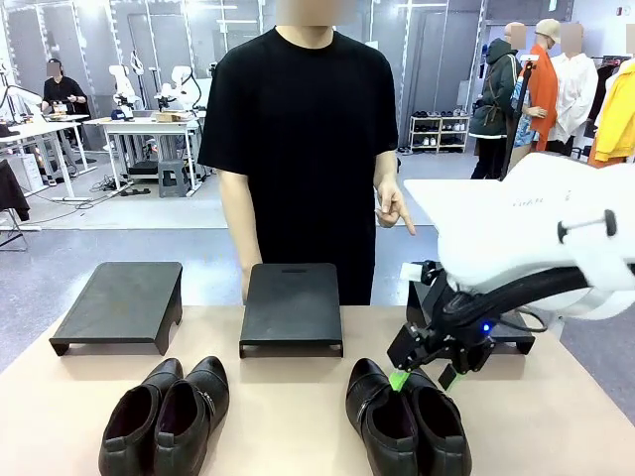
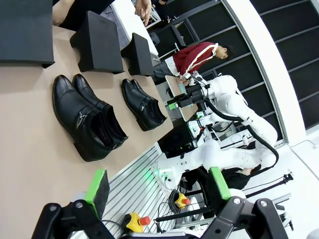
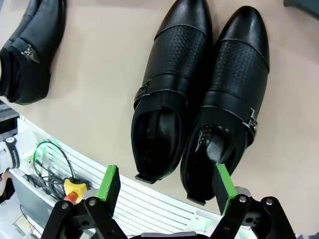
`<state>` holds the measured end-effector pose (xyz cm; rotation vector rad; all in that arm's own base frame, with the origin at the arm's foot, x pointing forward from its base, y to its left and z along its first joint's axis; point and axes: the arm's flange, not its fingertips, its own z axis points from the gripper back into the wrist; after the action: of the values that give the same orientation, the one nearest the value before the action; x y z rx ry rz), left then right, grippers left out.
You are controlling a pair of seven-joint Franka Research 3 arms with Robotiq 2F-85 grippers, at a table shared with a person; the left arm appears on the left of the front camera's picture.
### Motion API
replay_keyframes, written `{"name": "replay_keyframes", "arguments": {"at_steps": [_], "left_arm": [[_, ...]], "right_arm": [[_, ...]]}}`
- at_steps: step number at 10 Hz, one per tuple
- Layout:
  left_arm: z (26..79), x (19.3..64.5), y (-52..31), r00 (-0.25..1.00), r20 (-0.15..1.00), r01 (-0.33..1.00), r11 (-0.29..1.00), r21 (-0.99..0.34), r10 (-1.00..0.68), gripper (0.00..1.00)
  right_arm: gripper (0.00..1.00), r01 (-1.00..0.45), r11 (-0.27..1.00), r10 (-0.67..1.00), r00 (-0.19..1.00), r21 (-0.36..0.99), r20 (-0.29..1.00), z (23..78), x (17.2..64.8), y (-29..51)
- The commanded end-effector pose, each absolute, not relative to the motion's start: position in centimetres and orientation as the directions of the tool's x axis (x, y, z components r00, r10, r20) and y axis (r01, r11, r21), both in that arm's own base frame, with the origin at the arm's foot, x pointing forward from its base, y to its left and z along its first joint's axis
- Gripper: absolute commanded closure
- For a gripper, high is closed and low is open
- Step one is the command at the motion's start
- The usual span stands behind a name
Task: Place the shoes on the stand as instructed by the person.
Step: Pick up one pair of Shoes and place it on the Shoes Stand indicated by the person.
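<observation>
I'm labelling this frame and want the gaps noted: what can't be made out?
Front view: right stand, mostly hidden behind the right arm.
Front view: heels of the right pair, cut off by the bottom edge.
Right wrist view: left pair, cut by the picture's edge.
Right wrist view: whether the right gripper touches a shoe.

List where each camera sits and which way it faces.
Front view: fixed at the robot's side, facing the person across the table; right end effector shows.
Left wrist view: rides the left wrist, rolled sideways, looking across the table; open left end effector at bottom.
Right wrist view: rides the right wrist, looking down at the right pair; open right end effector at bottom.
Shared: all show the right pair.
</observation>
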<state>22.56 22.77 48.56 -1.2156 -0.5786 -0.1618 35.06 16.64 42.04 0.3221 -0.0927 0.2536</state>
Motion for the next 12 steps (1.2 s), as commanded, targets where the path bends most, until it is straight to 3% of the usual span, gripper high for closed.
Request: {"name": "replay_keyframes", "arguments": {"at_steps": [1, 11, 12], "left_arm": [[48.6, 22.6, 23.1, 0.832, 0.525, 0.446, 0.344, -0.826, 0.181, 0.00], [48.6, 22.6, 23.1, 0.832, 0.525, 0.446, 0.344, -0.826, 0.181, 0.00], [48.6, 22.6, 23.1, 0.832, 0.525, 0.446, 0.344, -0.826, 0.181, 0.00]], "right_arm": [[0.07, -0.208, 0.945, 0.183, 0.976, 0.254, 0.118, 40.5, 35.3, 17.7], [0.07, -0.136, 0.987, 0.135, 0.991, 0.083, 0.024, 31.7, 34.5, 20.1], [0.24, -0.157, 0.985, 0.157, 0.988, 0.075, 0.007, 31.3, 34.3, 20.2]]}}
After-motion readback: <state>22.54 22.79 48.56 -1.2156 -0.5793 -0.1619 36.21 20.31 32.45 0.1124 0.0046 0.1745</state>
